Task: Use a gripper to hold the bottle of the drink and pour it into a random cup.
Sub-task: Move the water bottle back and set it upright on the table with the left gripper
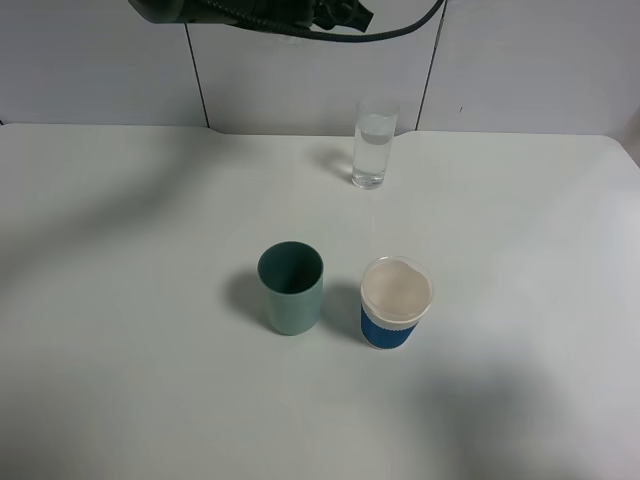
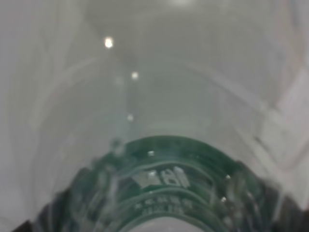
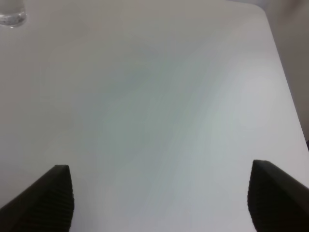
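Observation:
The bottle of the drink (image 2: 159, 145) fills the left wrist view from very close: clear plastic, a green label with white lettering (image 2: 161, 179). My left gripper holds it; only dark bits show at the lower corners. In the high view only the black left arm (image 1: 250, 12) shows at the top edge, and the bottle is out of frame. The cup, a tall clear glass (image 1: 372, 145), stands at the back of the table and holds clear liquid. My right gripper (image 3: 161, 203) is open and empty over bare table, with the glass base (image 3: 10, 17) far from it.
A teal-green cup (image 1: 291, 288) and a white paper cup with a blue band (image 1: 394, 303) stand side by side at the middle of the white table (image 1: 120, 250). The table's right edge (image 3: 285, 96) runs near the right gripper. A grey wall stands behind.

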Tool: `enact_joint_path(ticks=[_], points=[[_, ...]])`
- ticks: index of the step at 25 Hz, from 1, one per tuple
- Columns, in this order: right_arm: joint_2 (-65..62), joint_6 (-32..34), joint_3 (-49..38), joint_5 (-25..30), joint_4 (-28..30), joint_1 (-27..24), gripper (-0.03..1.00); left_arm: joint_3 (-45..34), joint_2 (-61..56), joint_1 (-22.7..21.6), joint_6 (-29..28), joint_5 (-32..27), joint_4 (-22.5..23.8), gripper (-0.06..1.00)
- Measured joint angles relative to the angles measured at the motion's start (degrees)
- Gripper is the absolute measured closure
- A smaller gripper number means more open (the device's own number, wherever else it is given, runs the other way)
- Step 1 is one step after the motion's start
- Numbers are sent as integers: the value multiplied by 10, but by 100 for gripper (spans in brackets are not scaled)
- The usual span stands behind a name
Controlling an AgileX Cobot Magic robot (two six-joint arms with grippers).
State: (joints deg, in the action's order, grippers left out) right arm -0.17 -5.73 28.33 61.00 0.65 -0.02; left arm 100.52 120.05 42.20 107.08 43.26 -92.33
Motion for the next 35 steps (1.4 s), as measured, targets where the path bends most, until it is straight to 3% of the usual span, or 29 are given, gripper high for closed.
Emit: enact_joint_path(ticks=[4, 9, 14, 16, 21, 25, 28, 31, 35], points=[[0, 0, 0, 0, 0, 0, 23, 0, 0, 11, -119, -76, 71, 40], [0, 0, 0, 0, 0, 0, 23, 0, 0, 13, -297, -256, 191, 40], [0, 0, 0, 0, 0, 0, 23, 0, 0, -2, -467, -427, 361, 40], [0, 0, 0, 0, 0, 0, 23, 0, 0, -15, -560, -487, 441, 40], [0, 0, 0, 0, 0, 0, 23, 0, -7, -52, -797, -582, 645, 40], [0, 0, 0, 0, 0, 0, 23, 0, -29, -81, -964, -620, 810, 40], [0, 0, 0, 0, 0, 0, 23, -16, -47, -95, -1052, -618, 918, 40], [0, 0, 0, 0, 0, 0, 23, -72, -78, -112, -1101, -568, 970, 40], [0, 0, 0, 0, 0, 0, 23, -181, -125, -140, -1134, -457, 986, 40]])
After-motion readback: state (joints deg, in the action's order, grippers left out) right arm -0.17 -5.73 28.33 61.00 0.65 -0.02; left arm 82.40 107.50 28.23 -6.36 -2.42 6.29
